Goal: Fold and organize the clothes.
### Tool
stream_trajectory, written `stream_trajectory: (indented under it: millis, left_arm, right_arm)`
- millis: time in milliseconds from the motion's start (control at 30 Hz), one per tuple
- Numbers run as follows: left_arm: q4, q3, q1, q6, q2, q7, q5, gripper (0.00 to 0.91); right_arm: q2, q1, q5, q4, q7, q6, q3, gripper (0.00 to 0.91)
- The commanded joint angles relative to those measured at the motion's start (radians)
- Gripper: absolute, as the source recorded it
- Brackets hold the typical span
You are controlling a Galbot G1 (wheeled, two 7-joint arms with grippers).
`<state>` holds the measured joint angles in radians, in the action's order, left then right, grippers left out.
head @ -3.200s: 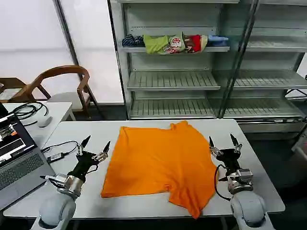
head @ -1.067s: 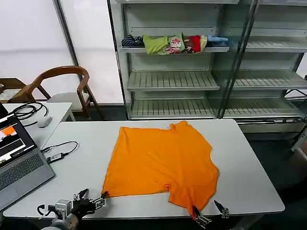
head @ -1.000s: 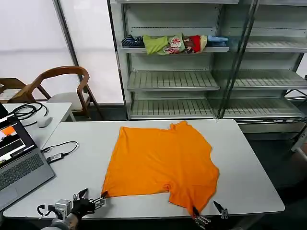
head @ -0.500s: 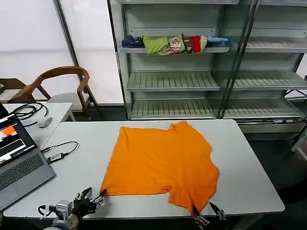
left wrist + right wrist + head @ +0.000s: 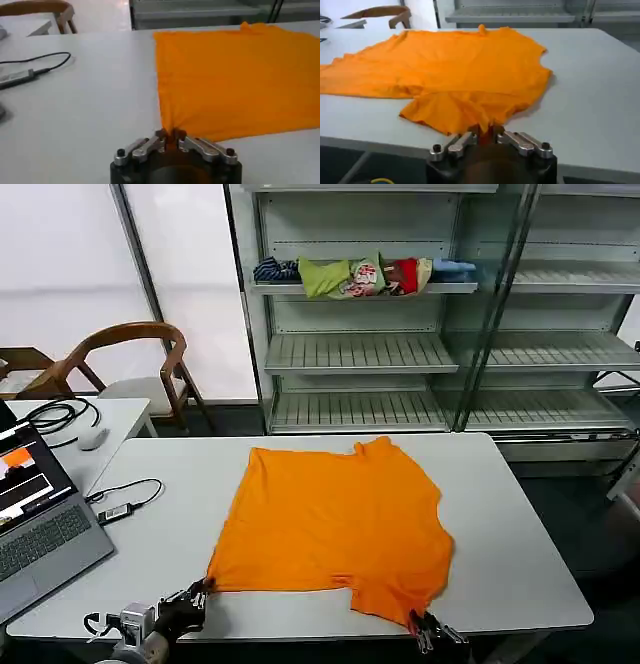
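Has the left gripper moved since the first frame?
Yes. The left gripper has dropped back to the table's near edge, its jaws now shut on the orange T-shirt corner.

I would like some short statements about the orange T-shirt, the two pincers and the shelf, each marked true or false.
1. The orange T-shirt lies spread on the white table. True.
2. The left pincer is shut on the shirt's near corner. True.
3. The right pincer hovers open, far from the shirt. False: it is shut on the shirt's near edge at the table's front.
4. A heap of coloured clothes sits on a shelf behind the table. True.
5. The laptop lies on top of the shirt. False: it stands apart, on the robot's left side.
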<state>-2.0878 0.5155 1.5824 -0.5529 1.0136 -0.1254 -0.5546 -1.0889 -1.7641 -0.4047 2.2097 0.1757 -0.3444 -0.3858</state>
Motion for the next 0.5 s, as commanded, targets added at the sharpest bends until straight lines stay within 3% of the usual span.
stream_trajectory:
  millis: [33, 133, 500]
  left_arm:
    - [-0.002, 0.000, -0.001, 0.011, 0.000, 0.003, -0.003, 0.020]
    - [-0.011, 0.003, -0.015, 0.030, 0.000, 0.015, -0.018, 0.020]
    - [0.051, -0.002, -0.187, 0.097, 0.005, 0.065, -0.125, 0.020]
  right_arm:
    - [0.001, 0.023, -0.029, 0.023, -0.003, 0.014, -0.017, 0.000]
    - [0.011, 0.082, -0.080, 0.049, 0.003, -0.003, -0.042, 0.000]
    - [0.022, 0.272, -0.124, -0.037, 0.022, -0.047, -0.049, 0.000]
